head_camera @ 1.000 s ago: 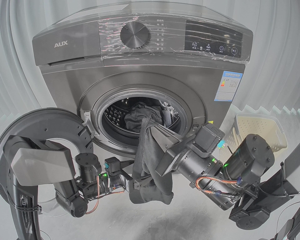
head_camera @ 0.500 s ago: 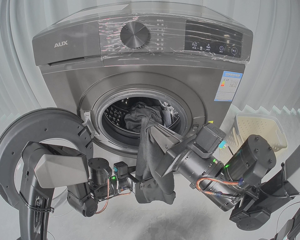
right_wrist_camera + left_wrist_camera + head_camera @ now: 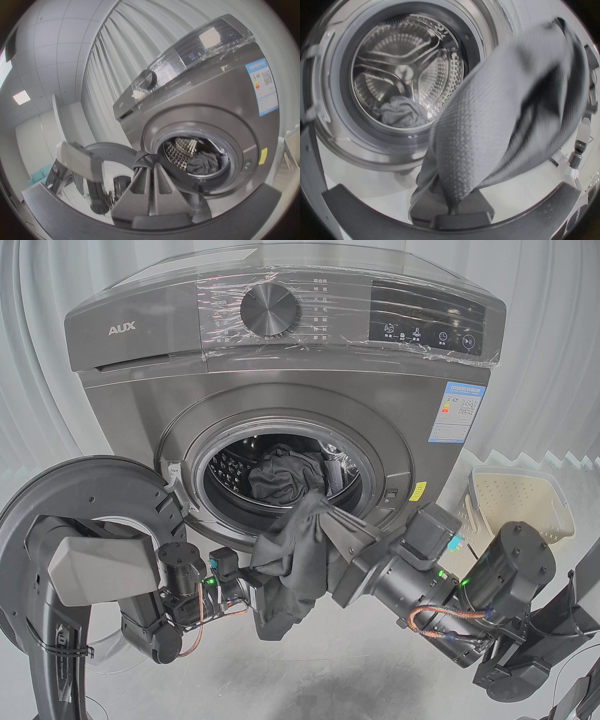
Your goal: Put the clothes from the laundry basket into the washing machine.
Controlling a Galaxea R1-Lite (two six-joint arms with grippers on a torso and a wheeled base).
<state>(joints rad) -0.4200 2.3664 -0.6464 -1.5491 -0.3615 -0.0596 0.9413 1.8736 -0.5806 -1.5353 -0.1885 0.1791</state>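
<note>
Lower left, our left arm (image 3: 145,622) shows black round joints, a pale grey angular cover (image 3: 100,568) and an orange braided cable (image 3: 199,614). Lower right, our right arm (image 3: 406,580) is black, with a screw-dotted round cap (image 3: 522,565), an orange cable (image 3: 447,614) and a teal tab (image 3: 456,542).

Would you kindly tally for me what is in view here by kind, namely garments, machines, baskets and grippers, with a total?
Garments: 2, the held garment and the garment in the drum
Machines: 1, the washing machine
Baskets: 1, the laundry basket
Grippers: 2, the left gripper and the right gripper, both shut on the held garment
Total: 6
</note>
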